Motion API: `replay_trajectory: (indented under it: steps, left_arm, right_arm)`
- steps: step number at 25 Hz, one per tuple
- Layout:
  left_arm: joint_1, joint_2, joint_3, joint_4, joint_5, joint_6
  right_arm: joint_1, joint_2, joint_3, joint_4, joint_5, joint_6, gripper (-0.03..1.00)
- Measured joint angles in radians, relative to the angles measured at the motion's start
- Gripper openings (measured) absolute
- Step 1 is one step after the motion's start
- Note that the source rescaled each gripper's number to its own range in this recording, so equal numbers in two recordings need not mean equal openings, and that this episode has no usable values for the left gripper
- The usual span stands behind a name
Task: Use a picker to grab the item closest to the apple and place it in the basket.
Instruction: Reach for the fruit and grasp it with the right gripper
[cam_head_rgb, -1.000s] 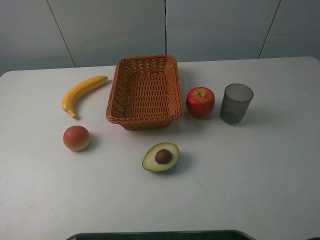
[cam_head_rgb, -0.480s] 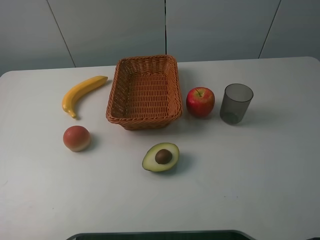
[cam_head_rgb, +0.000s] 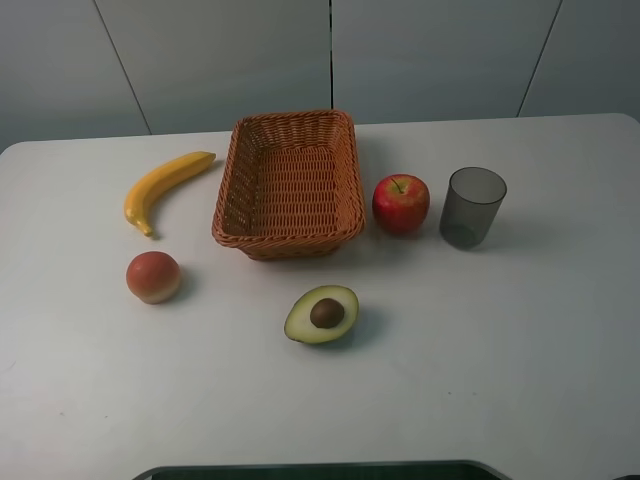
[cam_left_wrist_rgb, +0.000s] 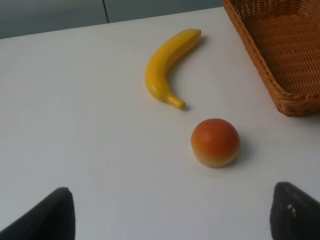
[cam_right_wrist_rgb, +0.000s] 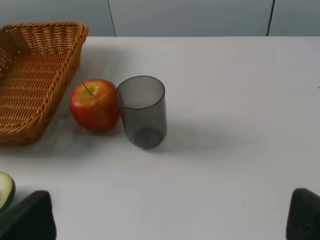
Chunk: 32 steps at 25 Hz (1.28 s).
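nothing has moved since the earlier frames, every item sits where it was. the high view shows the whole table (cam_head_rgb: 480, 350) but neither gripper. the left wrist view shows the left gripper (cam_left_wrist_rgb: 170, 215), fingertips (cam_left_wrist_rgb: 47, 217) spread wide apart, holding nothing, above bare table. the right wrist view shows the right gripper (cam_right_wrist_rgb: 165, 217), also spread wide and holding nothing.

the grey cup (cam_head_rgb: 472, 207) stands upright just beside the apple (cam_head_rgb: 401, 203), on the side away from the basket (cam_head_rgb: 290, 243). the high view shows a thin gap between cup and apple; in the right wrist view the cup overlaps the apple's edge. the apple sits just beside the basket wall. the basket has nothing in it.

the banana (cam_head_rgb: 165, 187) and a round orange-red fruit (cam_head_rgb: 153, 277) lie on the far side of the basket from the apple, seen only in the high and left wrist views. the avocado half (cam_head_rgb: 321, 314) lies cut side up in front of the basket, and only a sliver of it shows at the edge of the right wrist view. nothing stands between the right gripper and the cup.
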Motion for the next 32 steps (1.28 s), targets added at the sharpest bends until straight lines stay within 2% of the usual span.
replay_trajectory:
  steps: [9,16,21,23,27,30,32]
  left_arm:
    - [0.000,0.000,0.000,0.000,0.000,0.000]
    - [0.000,0.000,0.000,0.000,0.000,0.000]
    - [0.000,0.000,0.000,0.000,0.000,0.000]
    - [0.000,0.000,0.000,0.000,0.000,0.000]
    - [0.000,0.000,0.000,0.000,0.000,0.000]
    - [0.000,0.000,0.000,0.000,0.000,0.000]
    - [0.000,0.000,0.000,0.000,0.000,-0.002]
  right_arm:
    - [0.000,0.055,-0.013,0.000,0.015,-0.002,1.00]
    - [0.000,0.372,-0.161,0.003,0.023,-0.002,1.00]
    - [0.013,0.629,-0.245,0.003,-0.020,-0.002,1.00]
    - [0.061,0.707,-0.256,0.003,-0.040,-0.002,1.00]
    - [0.225,0.851,-0.284,-0.019,-0.103,-0.007,1.00]
    - [0.318,0.964,-0.313,-0.029,-0.133,-0.064,1.00]
    - [0.360,1.043,-0.331,-0.027,-0.138,-0.143,1.00]
